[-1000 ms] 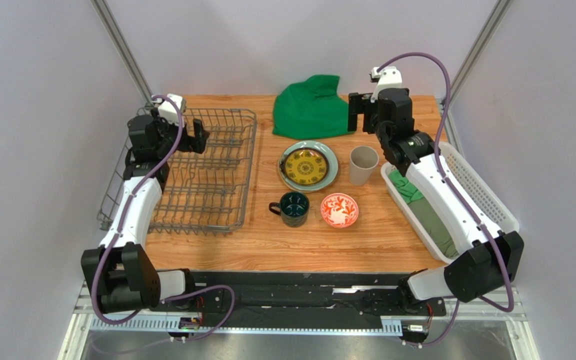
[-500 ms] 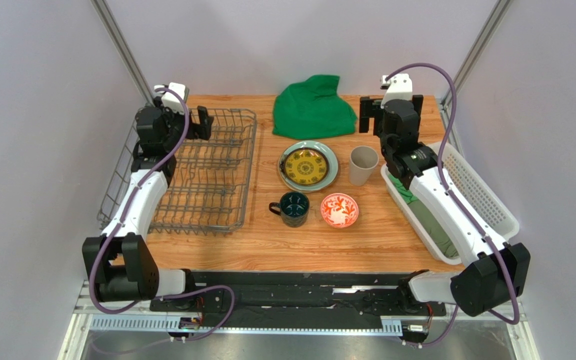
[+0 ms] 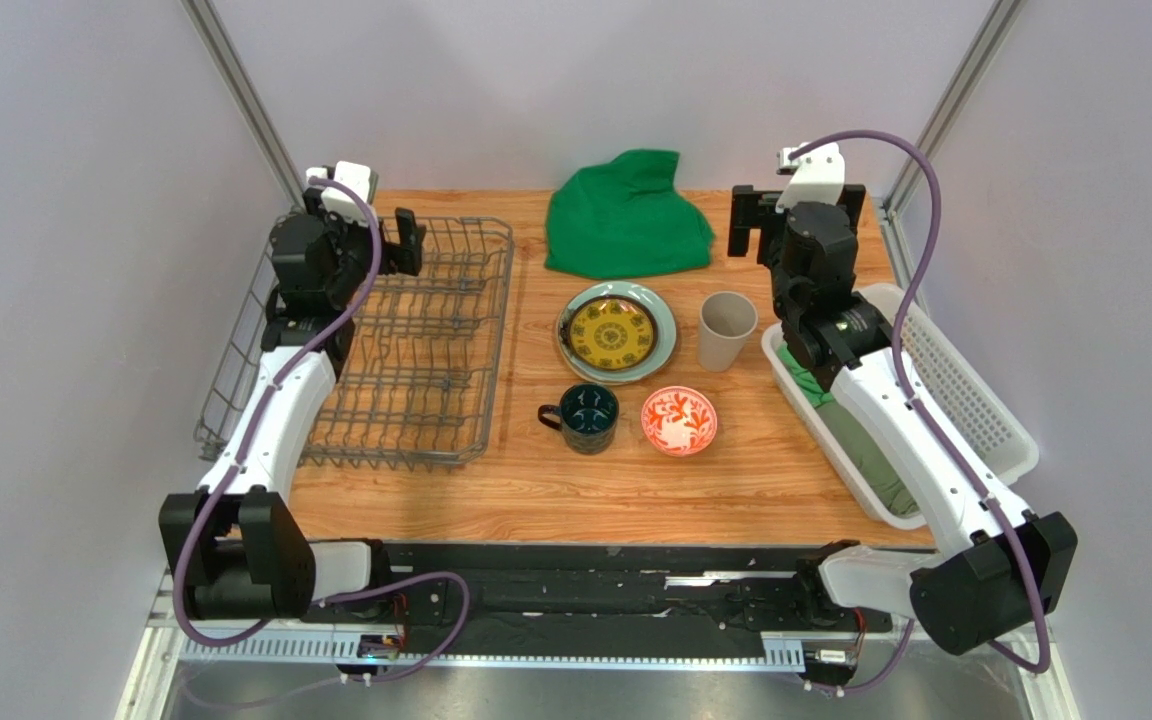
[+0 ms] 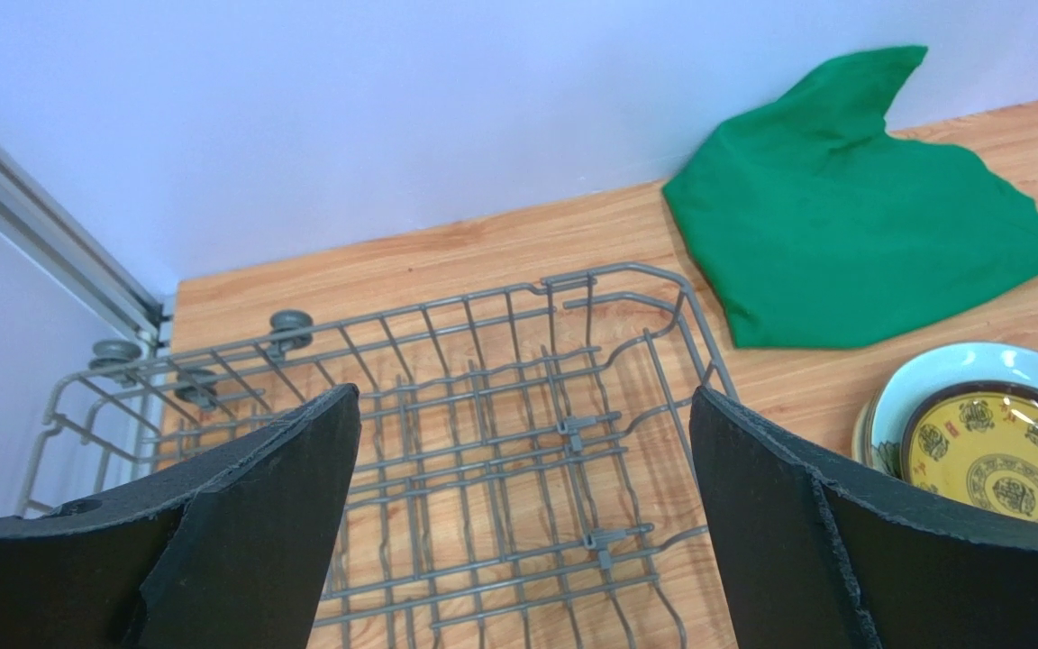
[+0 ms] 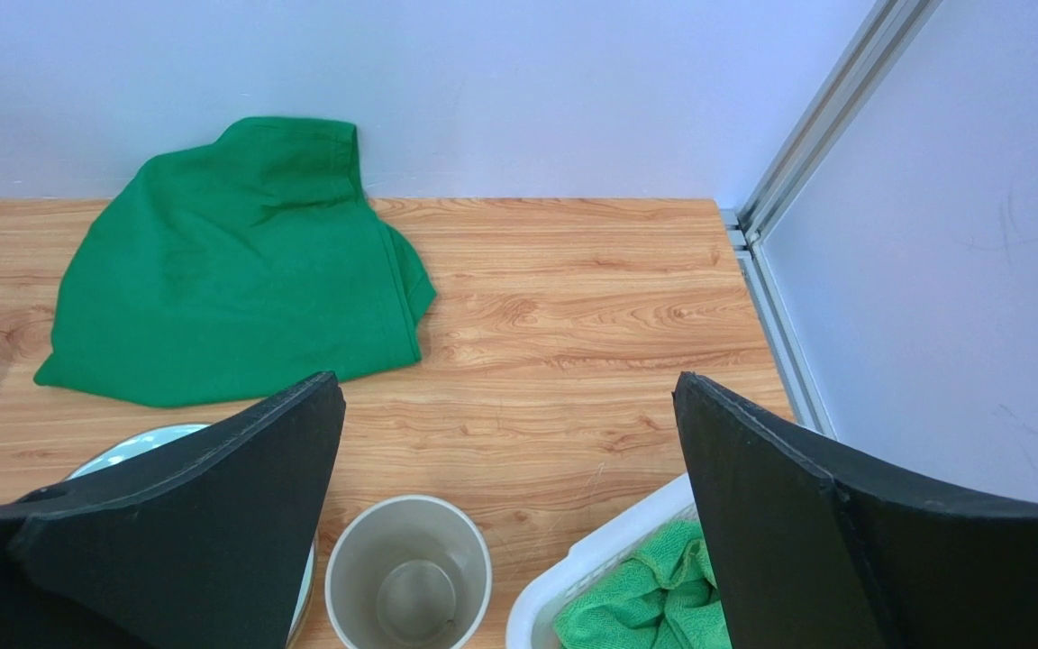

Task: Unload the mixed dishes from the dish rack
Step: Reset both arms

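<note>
While my left hand [image 4: 522, 406] hangs with its fingers spread wide and nothing between them, the dish rack [image 3: 417, 353] lies beneath it. To that hand's right, on the worktop [image 3: 537, 480], the yellow patterned plate [image 3: 608, 330] rests on the pale green plate [image 3: 663, 348]. My right hand [image 5: 508, 386] is equally wide open and holds nothing. The beige cup [image 5: 410, 584] stands upright just below it, and the green cloth [image 5: 227, 284] lies beyond it to the left. Nearer to me than both hands, the teal mug [image 3: 588, 416] and the red-and-white bowl [image 3: 678, 420] sit side by side without touching.
</note>
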Controlling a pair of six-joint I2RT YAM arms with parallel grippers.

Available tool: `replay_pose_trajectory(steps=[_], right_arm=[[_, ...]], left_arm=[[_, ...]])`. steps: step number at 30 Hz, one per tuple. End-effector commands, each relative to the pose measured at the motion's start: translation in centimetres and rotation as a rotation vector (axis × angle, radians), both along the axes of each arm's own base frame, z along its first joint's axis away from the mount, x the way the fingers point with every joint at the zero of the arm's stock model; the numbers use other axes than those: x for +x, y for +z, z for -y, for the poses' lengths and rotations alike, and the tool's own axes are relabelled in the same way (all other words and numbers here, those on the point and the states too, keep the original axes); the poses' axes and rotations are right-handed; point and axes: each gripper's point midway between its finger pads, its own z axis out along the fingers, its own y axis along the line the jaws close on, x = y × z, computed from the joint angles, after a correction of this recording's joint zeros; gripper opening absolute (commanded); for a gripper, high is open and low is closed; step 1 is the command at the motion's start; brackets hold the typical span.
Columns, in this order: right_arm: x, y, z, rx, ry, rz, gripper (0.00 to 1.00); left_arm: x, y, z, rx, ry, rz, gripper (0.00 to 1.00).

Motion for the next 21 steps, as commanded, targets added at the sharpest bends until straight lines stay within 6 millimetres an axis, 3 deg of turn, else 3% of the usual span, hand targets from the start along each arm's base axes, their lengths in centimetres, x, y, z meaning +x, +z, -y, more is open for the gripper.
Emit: replay_pose_trajectory(steps=[1,21], right_arm=[[-0.4,1.6,0.1,0.019,0.002,0.061,1.00],[-0.3,1.1,-0.6,0.020,0.037,0.047,0.99]], left_arm=[[-0.9,4.8,-0.3,0.033,0.016,0.124,0.99],[-2.9,5.7,-0.3,0.036,0.014,0.129,0.99]])
